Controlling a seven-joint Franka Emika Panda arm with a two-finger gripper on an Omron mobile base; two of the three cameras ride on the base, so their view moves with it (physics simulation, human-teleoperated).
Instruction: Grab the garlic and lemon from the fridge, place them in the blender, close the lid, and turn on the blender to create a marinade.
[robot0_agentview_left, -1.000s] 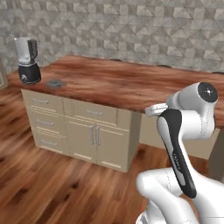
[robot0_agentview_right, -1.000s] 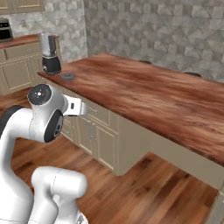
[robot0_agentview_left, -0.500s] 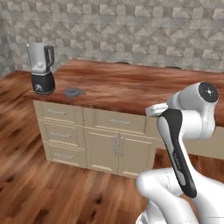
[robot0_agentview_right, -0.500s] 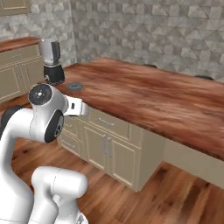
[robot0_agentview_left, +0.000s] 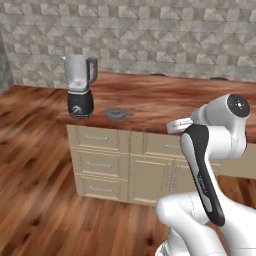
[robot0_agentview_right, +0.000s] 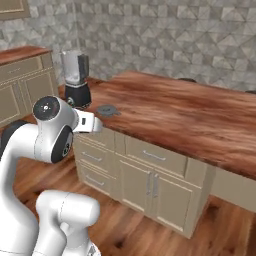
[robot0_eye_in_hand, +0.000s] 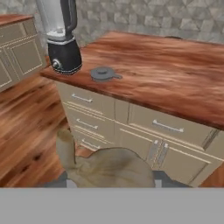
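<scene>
The gripper sits low in the hand view, its jaws partly closed around the garlic, a lumpy pale tan bulb with a stubby stem. Ahead, one blender with a clear greyish jar, side handle and black base with a round silver knob stands on the counter's near left corner. One dark grey disc-shaped lid with a raised centre knob lies just beside it on the glossy reddish wooden counter, above pale panelled cabinets.

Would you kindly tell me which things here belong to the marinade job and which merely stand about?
Belonging to the job:
- blender, on the counter's corner
- lid, lying beside the blender
- garlic, held in the end effector

Standing about:
- counter
- cabinet drawers
</scene>
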